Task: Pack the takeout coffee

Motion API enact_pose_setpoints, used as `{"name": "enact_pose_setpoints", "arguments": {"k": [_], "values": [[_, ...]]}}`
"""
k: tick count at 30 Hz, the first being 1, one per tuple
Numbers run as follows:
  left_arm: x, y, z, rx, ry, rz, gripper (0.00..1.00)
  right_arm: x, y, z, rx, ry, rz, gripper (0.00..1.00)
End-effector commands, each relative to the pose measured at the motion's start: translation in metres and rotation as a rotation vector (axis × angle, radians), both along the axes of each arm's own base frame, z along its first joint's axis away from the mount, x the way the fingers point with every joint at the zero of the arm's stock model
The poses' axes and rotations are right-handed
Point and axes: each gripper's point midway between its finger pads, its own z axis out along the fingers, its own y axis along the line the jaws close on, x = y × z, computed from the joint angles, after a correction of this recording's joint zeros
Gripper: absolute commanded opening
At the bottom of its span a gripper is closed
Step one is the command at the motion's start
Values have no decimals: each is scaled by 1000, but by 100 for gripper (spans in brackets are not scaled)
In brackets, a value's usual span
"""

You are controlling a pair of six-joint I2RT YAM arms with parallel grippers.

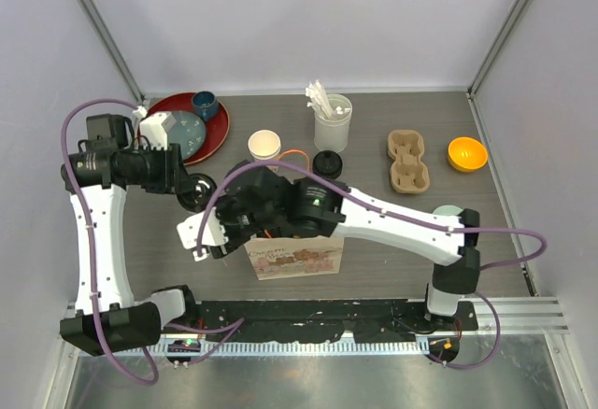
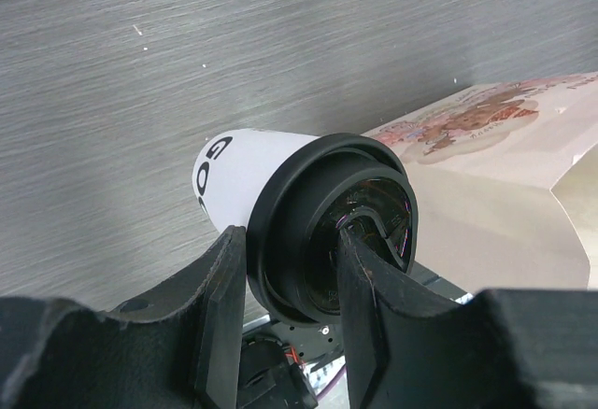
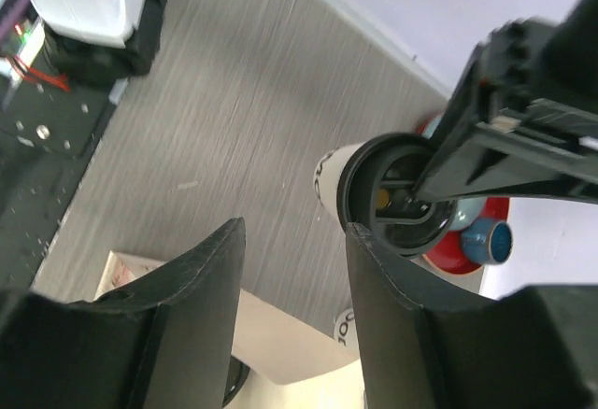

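Note:
My left gripper [image 2: 291, 241] is shut on a takeout coffee cup [image 2: 245, 172], white with a dark print and a black lid [image 2: 322, 232]. One finger lies outside the lid's rim and the other in its top recess. The cup hangs tilted on its side above the table, left of a printed paper bag [image 1: 294, 260]. From above, the left gripper [image 1: 190, 190] is left of the bag's left end. My right gripper [image 3: 293, 232] is open left of the bag, close to the held cup [image 3: 329, 174]. A second cup [image 1: 264, 144] stands open beside a loose black lid [image 1: 327, 162].
A white cylinder of white sticks [image 1: 332, 124] stands at the back. A tan pulp carrier [image 1: 408, 160] and an orange bowl [image 1: 466, 154] sit at the right. A red plate [image 1: 217, 133] with a blue cup [image 1: 205, 105] is at the back left.

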Motion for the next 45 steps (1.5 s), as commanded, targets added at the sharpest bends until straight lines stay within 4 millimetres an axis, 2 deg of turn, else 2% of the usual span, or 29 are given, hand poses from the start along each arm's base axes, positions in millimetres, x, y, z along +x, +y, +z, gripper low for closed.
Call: {"name": "enact_pose_setpoints", "arguments": {"k": [1, 3, 4, 5, 16, 23, 28, 36, 38, 45], "values": [[-12, -5, 15, 7, -39, -35, 0, 22, 2, 20, -6, -121, -49, 53], [-13, -7, 15, -5, -40, -43, 0, 25, 9, 15, -21, -126, -47, 53], [-13, -8, 16, -10, -41, -46, 0, 27, 14, 4, -49, -125, -49, 53], [-14, -10, 16, -18, -39, -52, 0, 30, 17, 1, -56, -129, -62, 52], [-16, -15, 23, -41, -50, -67, 0, 46, 36, -10, -67, -114, -69, 49], [-16, -16, 25, -49, -55, -69, 0, 55, 41, -22, -97, -103, -77, 46], [-17, -18, 25, -57, -54, -78, 0, 64, 43, -29, -108, -100, -103, 39], [-15, -20, 26, -74, -56, -84, 0, 73, 44, -38, -127, -99, -120, 38], [-15, -19, 26, -68, -56, -81, 0, 77, 44, -41, -137, -104, -125, 33], [-15, -17, 25, -56, -59, -82, 0, 81, 43, -42, -144, -126, -140, 29]]}}
